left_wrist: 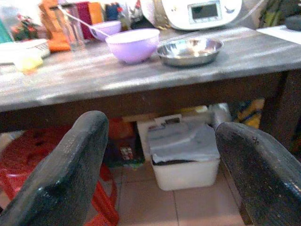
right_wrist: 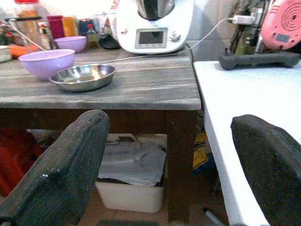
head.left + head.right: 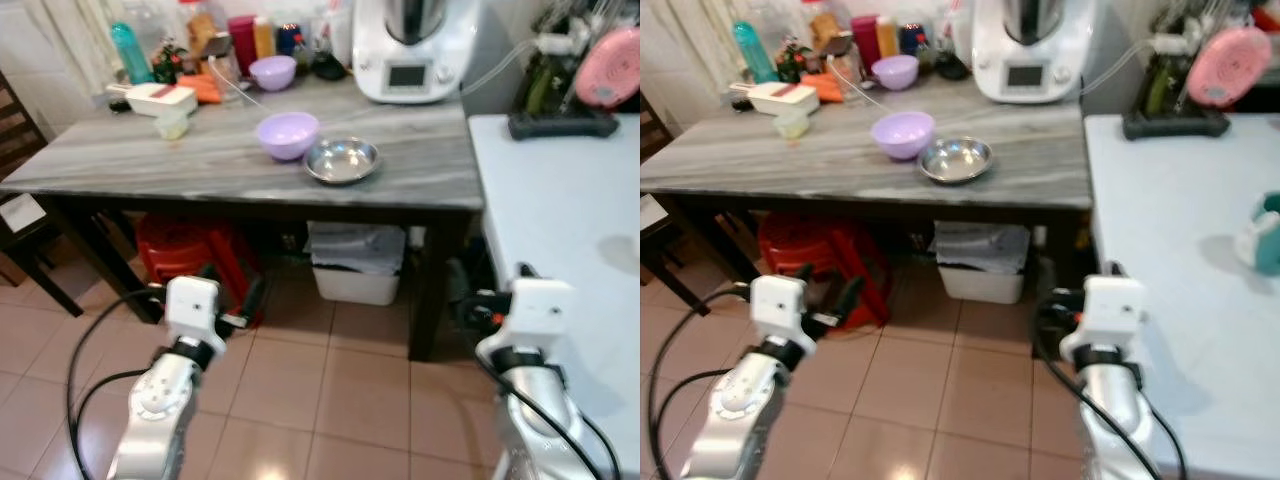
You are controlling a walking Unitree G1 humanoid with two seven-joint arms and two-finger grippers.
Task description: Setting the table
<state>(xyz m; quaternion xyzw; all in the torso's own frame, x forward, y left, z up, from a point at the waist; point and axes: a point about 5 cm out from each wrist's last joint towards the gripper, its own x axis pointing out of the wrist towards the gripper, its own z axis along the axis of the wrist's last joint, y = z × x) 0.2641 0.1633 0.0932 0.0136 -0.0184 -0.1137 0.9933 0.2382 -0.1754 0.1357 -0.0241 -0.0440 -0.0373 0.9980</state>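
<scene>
A light purple bowl (image 3: 287, 134) and a shallow steel bowl (image 3: 341, 160) sit side by side near the middle of the grey wood-grain table (image 3: 130, 160). A second purple bowl (image 3: 272, 72) stands further back among bottles. Both arms are held low in front of the table, above the tiled floor. My left gripper (image 1: 160, 174) is open and empty, pointing at the table edge below the two bowls. My right gripper (image 2: 169, 174) is also open and empty, aimed at the table's right corner.
A white kitchen machine (image 3: 415, 45) stands at the table's back. To the right is a white table (image 3: 560, 200) with a pink device (image 3: 610, 65) and a teal object (image 3: 1265, 235). A red stool (image 3: 190, 250) and a white bin (image 3: 355, 270) sit under the table. A dark chair (image 3: 20, 230) is at left.
</scene>
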